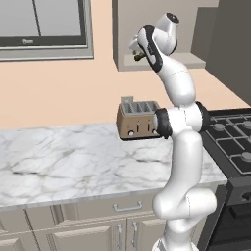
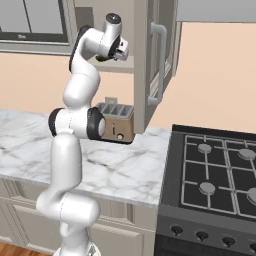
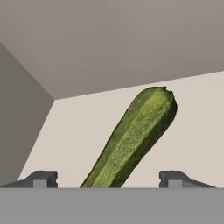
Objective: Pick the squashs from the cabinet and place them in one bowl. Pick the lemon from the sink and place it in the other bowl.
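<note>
A dark green squash (image 3: pixel 135 135) lies slanted on the pale shelf inside the cabinet (image 1: pixel 192 61), its stem end pointing away from the hand. My gripper (image 3: pixel 109 179) is open, one fingertip (image 3: pixel 43 178) on each side of the squash's near end, and neither touches it. In the base views the arm reaches up, with the gripper (image 1: pixel 138 51) at the shelf's left end, just inside the cabinet (image 2: pixel 118 68) opening.
The cabinet door (image 2: pixel 154 65) hangs open to the right of the hand. A toaster (image 1: pixel 138 120) stands on the marble counter (image 1: pixel 73 157) under the cabinet. A black stove (image 2: pixel 220 170) lies to the right, and a window (image 1: pixel 44 24) to the upper left.
</note>
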